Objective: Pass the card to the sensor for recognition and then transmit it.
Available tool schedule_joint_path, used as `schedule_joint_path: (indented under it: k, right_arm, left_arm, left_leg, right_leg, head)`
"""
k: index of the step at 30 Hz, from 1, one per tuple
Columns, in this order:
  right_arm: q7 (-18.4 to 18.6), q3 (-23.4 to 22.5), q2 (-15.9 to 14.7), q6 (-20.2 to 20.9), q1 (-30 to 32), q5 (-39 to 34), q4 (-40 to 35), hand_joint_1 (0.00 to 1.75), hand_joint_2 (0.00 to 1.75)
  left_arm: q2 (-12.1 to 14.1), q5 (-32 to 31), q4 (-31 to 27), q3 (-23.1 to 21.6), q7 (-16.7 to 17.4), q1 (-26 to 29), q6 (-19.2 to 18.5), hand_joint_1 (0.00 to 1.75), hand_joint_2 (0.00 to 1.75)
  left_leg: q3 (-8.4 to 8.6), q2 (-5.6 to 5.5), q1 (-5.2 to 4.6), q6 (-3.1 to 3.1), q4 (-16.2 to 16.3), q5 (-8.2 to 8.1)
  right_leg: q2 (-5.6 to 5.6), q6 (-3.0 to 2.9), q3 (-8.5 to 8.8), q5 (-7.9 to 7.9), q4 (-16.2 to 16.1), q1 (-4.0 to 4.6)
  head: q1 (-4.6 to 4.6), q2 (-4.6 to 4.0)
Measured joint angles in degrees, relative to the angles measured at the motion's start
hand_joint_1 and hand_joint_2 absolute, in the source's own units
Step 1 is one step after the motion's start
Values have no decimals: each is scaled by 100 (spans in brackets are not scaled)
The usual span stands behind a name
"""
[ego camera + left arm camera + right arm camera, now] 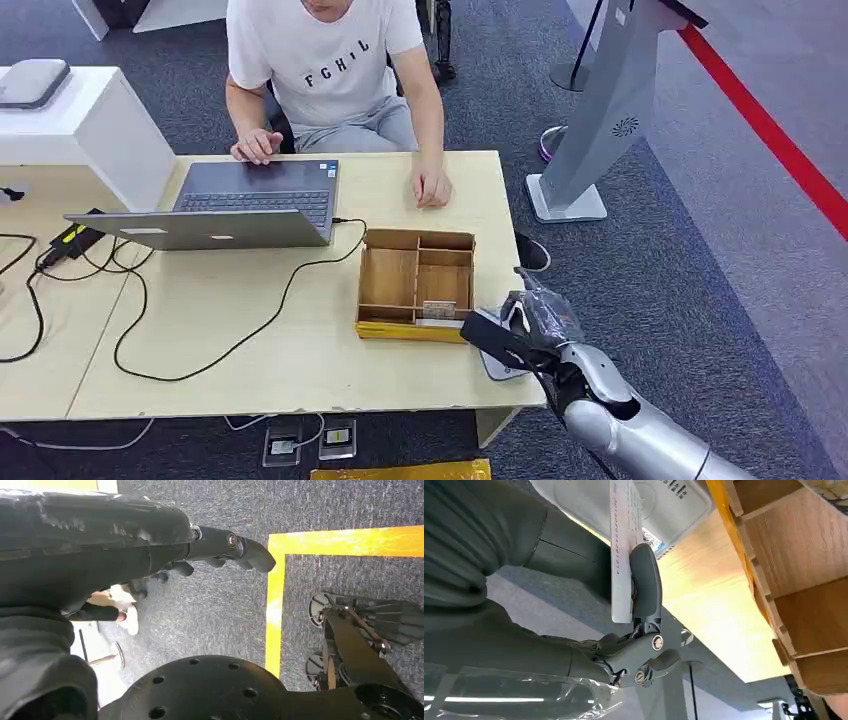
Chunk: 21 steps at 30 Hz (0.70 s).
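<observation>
Card (pixel 621 550) sits pinched edge-on in my right hand (pixel 530 325), thumb on one face and a finger (pixel 644 580) pressed on the other. Just beyond my fingertips lies the white sensor (pixel 659 505) on the tabletop (pixel 250 340), the wooden box (pixel 415 285) beside it. My left hand (pixel 125 540) hangs over carpet, fingers loosely apart, holding nothing.

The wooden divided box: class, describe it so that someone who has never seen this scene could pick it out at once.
Start at the long light wooden table where a person types on a grey laptop. Toward the table's right end, near the robot's right hand, sits the shallow brown wooden divided box. Unlike its neighbours, it is open-topped, split into compartments and has a yellow base edge.
</observation>
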Motion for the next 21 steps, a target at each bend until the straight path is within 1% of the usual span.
schedule_joint_path:
  k: [12,21]
  right_arm:
    - [-129,2,63,-223,-9,-133,406,175,175]
    - [-238,-15,98,-295,-37,-229,644,175,175]
  left_arm:
    - [-7,6,0,-11,-55,0,2,0,0]
    - [-7,42,0,-39,-55,0,37,0,0]
  left_leg:
    - [2,0,0,0,0,0]
    - [5,1,0,0,0,1]
  right_leg:
    - [1,0,1,0,0,0]
    - [2,-1,3,1,0,0]
  head:
    - [0,0]
    - [0,0]
